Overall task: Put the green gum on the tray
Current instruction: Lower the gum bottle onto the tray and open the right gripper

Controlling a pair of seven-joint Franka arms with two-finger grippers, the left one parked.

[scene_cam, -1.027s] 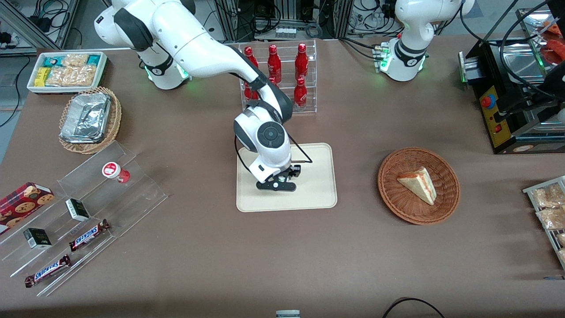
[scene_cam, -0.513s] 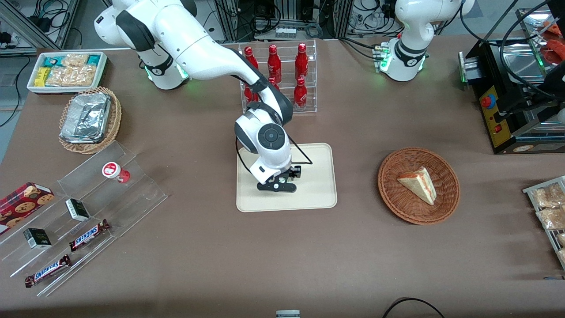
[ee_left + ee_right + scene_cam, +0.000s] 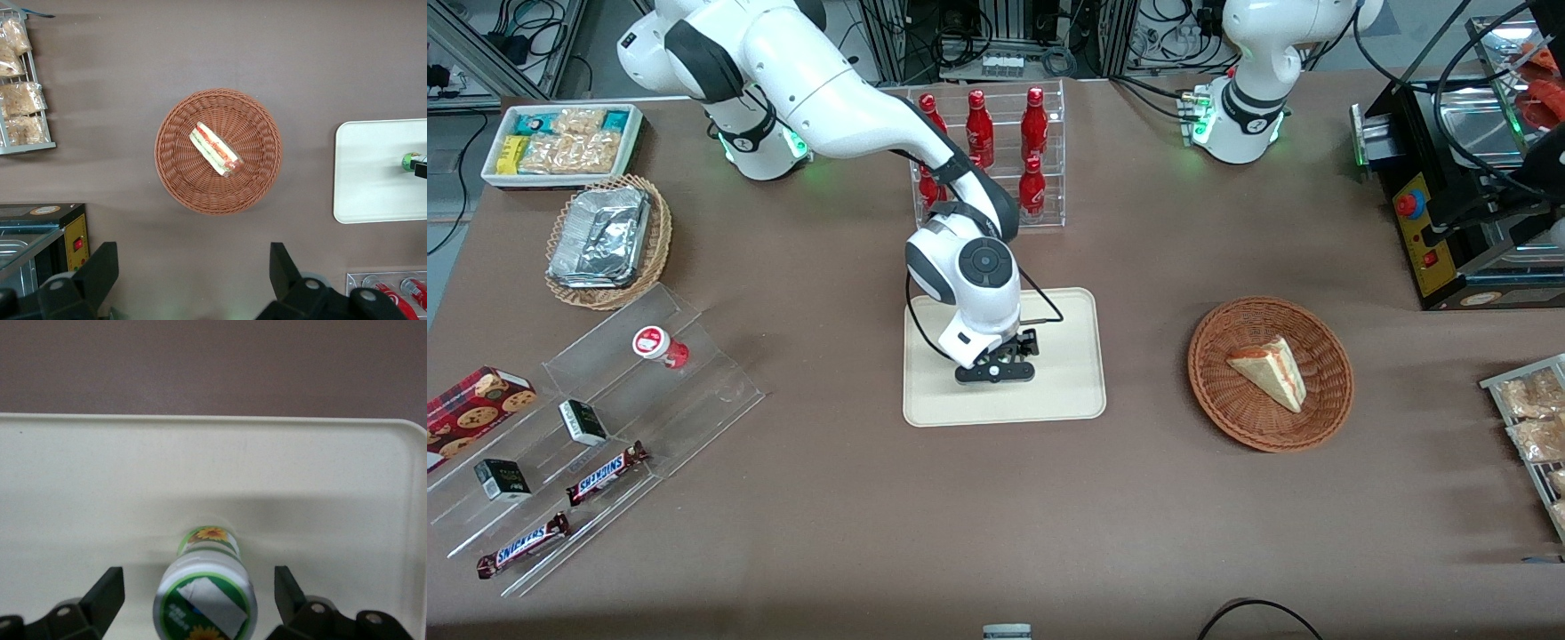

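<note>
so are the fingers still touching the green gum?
Apart. The right wrist view shows the gripper open, tray surface visible between each finger and the green gum standing on the tray.

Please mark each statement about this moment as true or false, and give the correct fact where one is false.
1. The green gum stands on the tray. True.
2. The gripper is clamped on the green gum. False: its fingers are spread apart, with a gap to the bottle on each side.
3. The gripper is above the tray. True.
4. The wicker basket toward the parked arm's end holds a foil container. False: it holds a sandwich wedge.
5. A red-marked bottle sits on the clear stepped rack. True.
</note>
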